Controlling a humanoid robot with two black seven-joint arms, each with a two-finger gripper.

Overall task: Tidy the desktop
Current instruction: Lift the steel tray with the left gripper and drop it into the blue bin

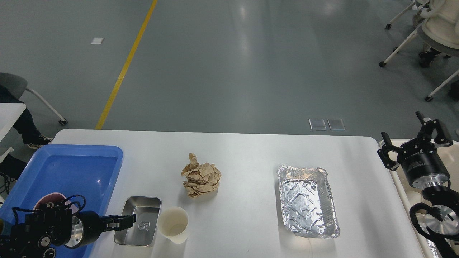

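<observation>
Plainly, the risk sits at the near left, where the left gripper [125,221] has its fingers reaching over the rim of the small steel tray [138,221]. Whether they are clenched on that rim or merely resting by it I cannot tell from this angle. If the hold is shallow, I judge the smooth metal could slip out and clatter down, and the paper cup [173,225] standing just beside the tray's right edge would likely be knocked over by any sideways drag. The cup is light and open-topped, so it would roll easily.

The right gripper [416,147] hangs beyond the right edge of the table [251,150], over the cream-coloured bin [394,143], with its fingers spread and holding nothing.

The table itself is a broad, smooth white top with rounded corners, filling the lower half of the view. On it lie a crumpled brown paper ball [200,178] near the middle (soft, irregular, easily crushed) and, well to the right, a rectangular foil tray [307,201], thin, wrinkled and shiny, which would dent under a firm pinch. A blue plastic tray [86,168], glossy and deep-walled, sits at the left corner and partly overhangs the edge.
</observation>
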